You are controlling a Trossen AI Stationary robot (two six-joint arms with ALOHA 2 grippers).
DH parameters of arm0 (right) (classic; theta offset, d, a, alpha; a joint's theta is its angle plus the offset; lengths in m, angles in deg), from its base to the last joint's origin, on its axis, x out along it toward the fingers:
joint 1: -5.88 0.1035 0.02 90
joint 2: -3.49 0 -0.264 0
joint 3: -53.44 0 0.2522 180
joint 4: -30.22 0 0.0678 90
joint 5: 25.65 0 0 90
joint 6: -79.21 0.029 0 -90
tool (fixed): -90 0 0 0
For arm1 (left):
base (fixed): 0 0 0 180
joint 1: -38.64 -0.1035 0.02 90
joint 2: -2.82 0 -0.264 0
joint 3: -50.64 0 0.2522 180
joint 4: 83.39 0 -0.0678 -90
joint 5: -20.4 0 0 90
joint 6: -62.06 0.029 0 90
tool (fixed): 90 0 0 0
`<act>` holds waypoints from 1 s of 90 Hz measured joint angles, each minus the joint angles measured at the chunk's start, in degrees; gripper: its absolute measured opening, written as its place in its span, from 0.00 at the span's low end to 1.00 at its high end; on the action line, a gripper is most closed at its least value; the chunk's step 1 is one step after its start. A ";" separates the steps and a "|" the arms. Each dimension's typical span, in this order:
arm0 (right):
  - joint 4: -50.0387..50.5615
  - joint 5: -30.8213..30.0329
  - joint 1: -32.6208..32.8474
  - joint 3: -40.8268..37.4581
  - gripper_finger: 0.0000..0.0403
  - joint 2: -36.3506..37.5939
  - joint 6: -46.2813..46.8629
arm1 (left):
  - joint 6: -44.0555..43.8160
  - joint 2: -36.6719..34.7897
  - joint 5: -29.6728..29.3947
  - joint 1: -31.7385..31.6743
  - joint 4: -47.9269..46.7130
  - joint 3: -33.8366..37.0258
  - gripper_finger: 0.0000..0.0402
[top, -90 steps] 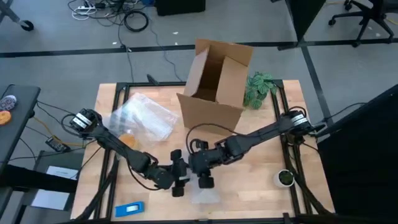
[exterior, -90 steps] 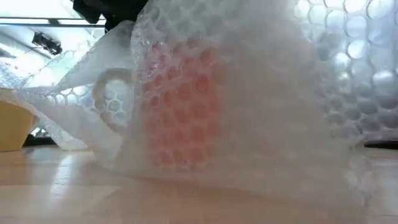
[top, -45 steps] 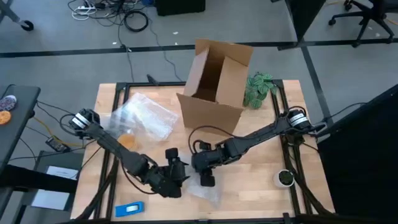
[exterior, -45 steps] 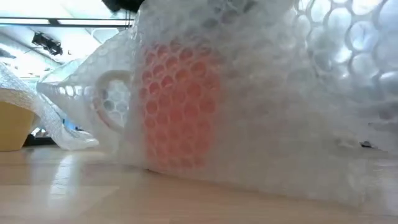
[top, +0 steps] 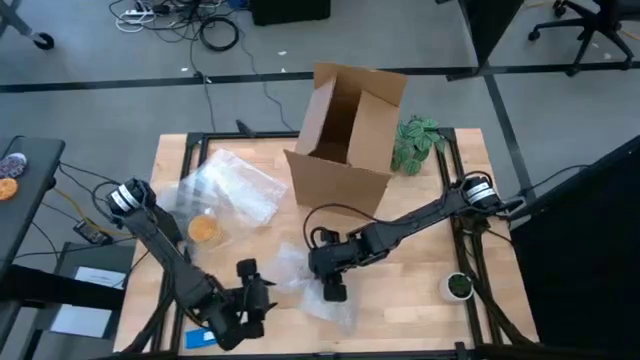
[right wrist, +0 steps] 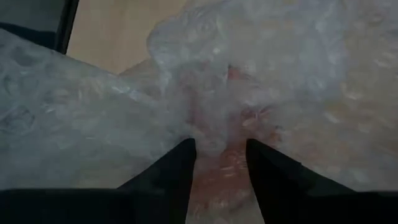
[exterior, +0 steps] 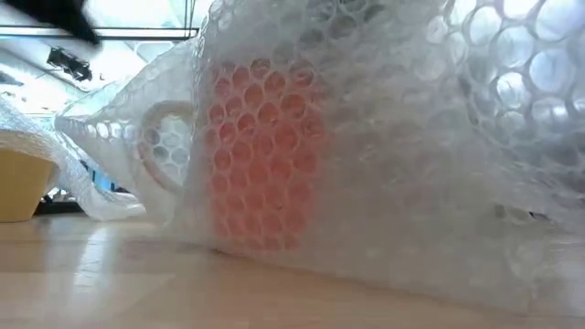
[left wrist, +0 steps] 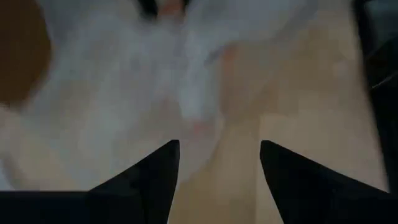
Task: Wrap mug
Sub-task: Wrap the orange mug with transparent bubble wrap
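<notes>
1. Bubble wrap (exterior: 384,155) draped over the mug (exterior: 260,155) on the table's (top: 420,300) near-middle, cushioning it.
2. Right gripper (right wrist: 219,163) pressed into the bundle, fingers narrowly parted, pinning the folds.
3. Left gripper (left wrist: 217,168) wide open, empty, near the front-left, free to regrasp.

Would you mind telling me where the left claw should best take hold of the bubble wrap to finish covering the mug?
Probably the loose flap of the bubble wrap trailing toward the left claw, approached low from the robot's left. It lies free on the table, while the right claw occupies the bundle over the mug, which sits upright with its handle left in the low view.
</notes>
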 joint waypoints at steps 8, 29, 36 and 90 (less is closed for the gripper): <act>2.90 0.16 0.00 1.75 0.32 -0.11 0.05 | -0.55 0.00 1.61 -1.69 9.51 5.79 0.52; 10.64 0.37 -0.01 6.42 0.32 -0.22 -0.43 | 8.29 1.62 5.43 -9.36 32.12 14.36 0.52; 12.77 0.43 -0.13 6.41 0.32 -0.22 0.00 | 11.80 3.72 6.55 -12.20 34.58 14.17 0.52; 17.16 0.57 0.50 0.37 0.32 0.26 4.40 | 29.11 8.87 10.92 -21.32 46.74 9.77 0.52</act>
